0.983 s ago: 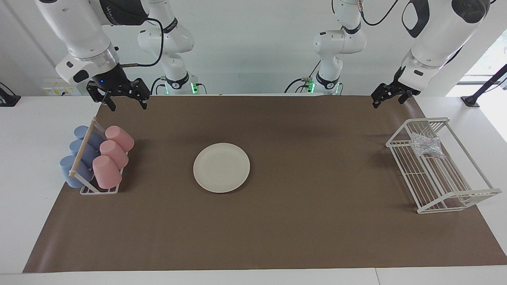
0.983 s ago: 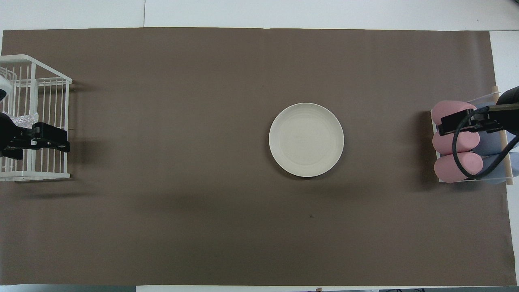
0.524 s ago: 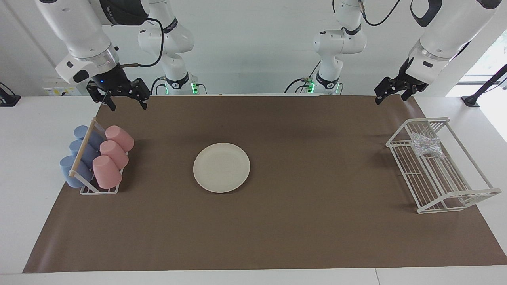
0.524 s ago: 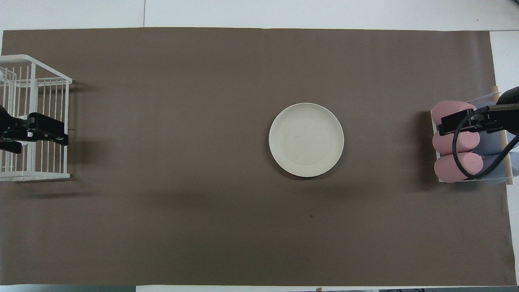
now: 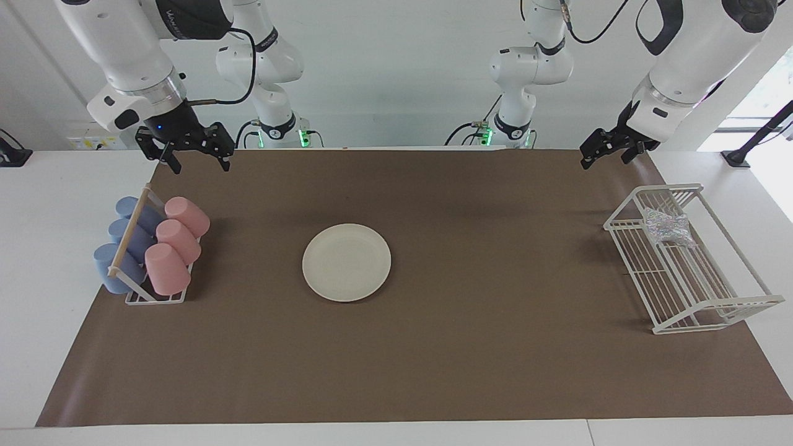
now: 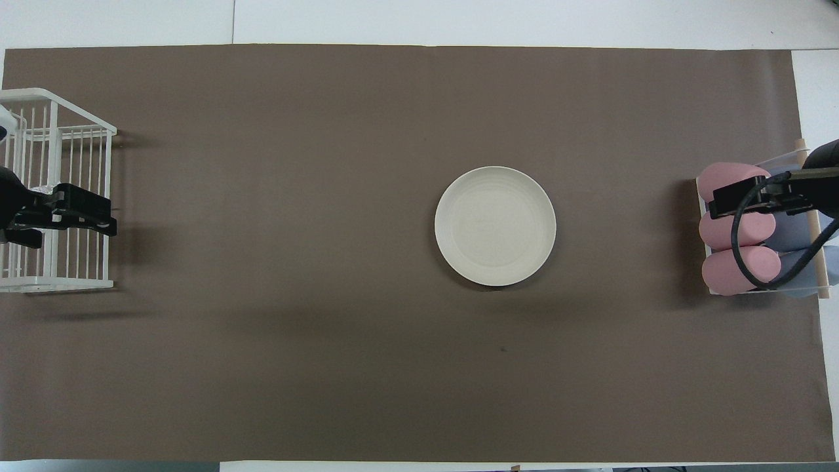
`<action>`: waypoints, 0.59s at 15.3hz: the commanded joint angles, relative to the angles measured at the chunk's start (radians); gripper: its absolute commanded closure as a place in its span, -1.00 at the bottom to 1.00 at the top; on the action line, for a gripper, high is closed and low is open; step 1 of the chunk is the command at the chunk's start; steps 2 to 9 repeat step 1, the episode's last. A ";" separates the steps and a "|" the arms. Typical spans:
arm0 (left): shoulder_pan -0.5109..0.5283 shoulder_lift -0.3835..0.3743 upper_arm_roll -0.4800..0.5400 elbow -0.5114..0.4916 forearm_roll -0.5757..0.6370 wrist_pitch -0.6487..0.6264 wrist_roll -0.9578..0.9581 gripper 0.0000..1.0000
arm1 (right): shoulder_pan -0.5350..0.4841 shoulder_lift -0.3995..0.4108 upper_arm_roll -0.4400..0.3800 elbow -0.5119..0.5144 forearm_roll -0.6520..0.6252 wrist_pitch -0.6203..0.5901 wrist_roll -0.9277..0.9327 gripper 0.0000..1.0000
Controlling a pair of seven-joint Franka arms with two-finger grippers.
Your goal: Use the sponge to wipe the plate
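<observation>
The cream-white plate [image 5: 346, 262] lies flat in the middle of the brown mat; it also shows in the overhead view [image 6: 495, 225]. The silvery sponge [image 5: 666, 225] lies in the white wire basket [image 5: 666, 187] at the left arm's end of the table, at the basket's end nearer to the robots. My left gripper [image 5: 606, 158] hangs open and empty in the air over that end of the basket, well above the sponge. In the overhead view the left gripper [image 6: 78, 215] covers most of the sponge. My right gripper [image 5: 199, 165] is open and empty, raised over the cup rack's end.
A cup rack [image 5: 148, 248] with several pink and blue cups lying on their sides stands at the right arm's end of the table; it also shows in the overhead view [image 6: 760, 236]. The brown mat [image 5: 495, 322] covers most of the table.
My left gripper rose a little toward its end of the table, then came back down to nearly where it was. The right arm has not moved.
</observation>
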 commanded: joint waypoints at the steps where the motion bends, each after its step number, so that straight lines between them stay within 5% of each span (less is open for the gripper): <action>1: -0.017 -0.010 0.015 -0.004 -0.012 0.009 0.002 -1.00 | -0.011 -0.021 0.008 -0.021 0.000 -0.010 0.009 -1.00; 9: -0.017 -0.010 0.015 -0.004 -0.012 0.009 0.002 -1.00 | -0.011 -0.021 0.008 -0.021 0.000 -0.010 0.009 -1.00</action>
